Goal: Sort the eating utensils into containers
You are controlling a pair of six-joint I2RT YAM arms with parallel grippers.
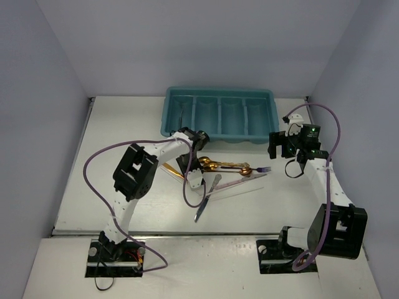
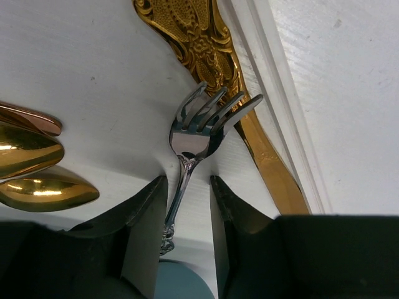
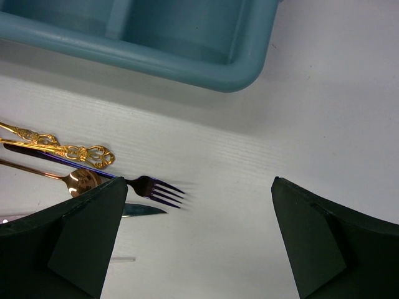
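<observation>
Left hand [image 2: 188,187] low, fingers narrowly parted (right hand [image 3: 199,187] spread wide)

Bright, even overhead light washes the white table [image 1: 124,124], casting only soft, faint shadows. In the left wrist view, glare flashes off the gold spoons [image 2: 43,192], and the nearest foreground falls dark and slightly blurred.

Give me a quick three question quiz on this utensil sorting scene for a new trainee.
1. True or false: the right gripper is holding a fork.
2. What lies between the jaws of the left gripper? A) gold spoon B) silver fork C) knife
3. Fill in: the teal tray has ___ compartments.
Key: 1 false; 2 B; 3 four.
</observation>
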